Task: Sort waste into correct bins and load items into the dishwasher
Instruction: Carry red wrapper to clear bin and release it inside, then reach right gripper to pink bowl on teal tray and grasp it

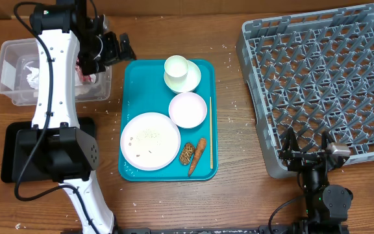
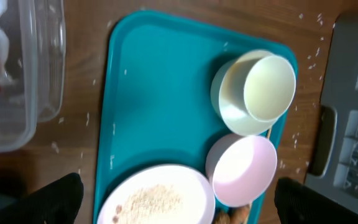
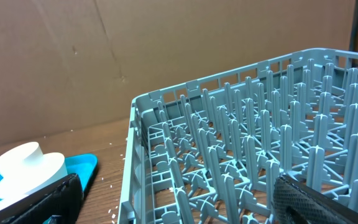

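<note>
right now the left arm reaches up from the near edge of the bench (image 1: 239, 201), its white forearm crossing the black tray (image 1: 12, 156) and the clear tub (image 1: 18, 81), w/ the left end effector (image 1: 123, 49) hanging just past the teal tray's (image 1: 135, 75) far-left corner, fingers spread, gripping nothing. right arm is folded low at the near edge, right end effector (image 1: 309, 144) spread too, empty, at the near rim of the grey dish rack (image 1: 317, 78), which sits right of the teal tray.

on the teal tray: cup (image 1: 176, 66) in a bowl at the far end, a second bowl (image 1: 187, 109) mid-tray, big plate (image 1: 150, 140) w/ rice grains (image 1: 149, 135) near-left, food lump (image 1: 187, 153) and carrot stick (image 1: 197, 156) near-right, chopstick (image 1: 210, 133) along the right edge. red wrapper (image 1: 85, 75) and crumpled paper (image 1: 32, 75) lie in the tub, left of the teal tray.

overhead is the only view w/ both arms and the black tray. left wrist cam shows the cup's hollow inside close up, the tub wall at left, and grains scattered on the bench. right wrist cam sees the rack's upright pegs from low and side-on, plus the cup's outline above the teal tray's edge.
</note>
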`<action>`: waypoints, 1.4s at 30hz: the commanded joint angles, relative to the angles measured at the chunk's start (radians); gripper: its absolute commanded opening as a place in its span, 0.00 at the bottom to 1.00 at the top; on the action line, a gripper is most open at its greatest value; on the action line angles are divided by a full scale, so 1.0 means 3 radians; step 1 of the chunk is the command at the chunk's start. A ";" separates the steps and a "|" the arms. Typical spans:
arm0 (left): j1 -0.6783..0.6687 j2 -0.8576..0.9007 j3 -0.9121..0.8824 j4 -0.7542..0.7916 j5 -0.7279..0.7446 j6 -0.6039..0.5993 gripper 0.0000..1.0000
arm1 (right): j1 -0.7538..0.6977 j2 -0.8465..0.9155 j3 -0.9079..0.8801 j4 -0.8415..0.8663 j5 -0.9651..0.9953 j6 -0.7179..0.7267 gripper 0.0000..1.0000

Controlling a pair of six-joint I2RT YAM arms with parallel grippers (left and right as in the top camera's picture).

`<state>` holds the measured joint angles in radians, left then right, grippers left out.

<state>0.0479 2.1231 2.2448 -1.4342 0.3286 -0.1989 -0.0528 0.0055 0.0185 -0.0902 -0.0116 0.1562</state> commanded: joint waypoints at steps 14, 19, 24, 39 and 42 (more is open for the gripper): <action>0.0331 -0.0058 0.0000 0.0507 -0.1120 -0.0699 1.00 | -0.0024 -0.0009 -0.0036 0.0022 -0.0005 -0.0024 1.00; 0.0365 -0.0058 0.0000 0.0507 -0.1129 -0.0694 1.00 | -0.0024 -0.0009 -0.0036 0.0027 -0.0005 -0.0024 1.00; 0.0365 -0.0058 0.0000 0.0506 -0.1129 -0.0696 1.00 | -0.0024 -0.0009 -0.0036 0.0524 -0.0303 0.0491 1.00; 0.0365 -0.0058 0.0000 0.0507 -0.1129 -0.0696 1.00 | -0.0024 -0.0009 -0.0032 0.2111 -0.0593 0.1690 1.00; 0.0365 -0.0058 0.0000 0.0507 -0.1129 -0.0696 1.00 | -0.0024 -0.0008 0.0067 0.2333 -0.0465 0.1690 1.00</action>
<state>0.1635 2.1231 2.2448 -1.2854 0.0025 -0.3912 -0.0528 0.0090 0.0185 0.5785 -0.2005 0.6106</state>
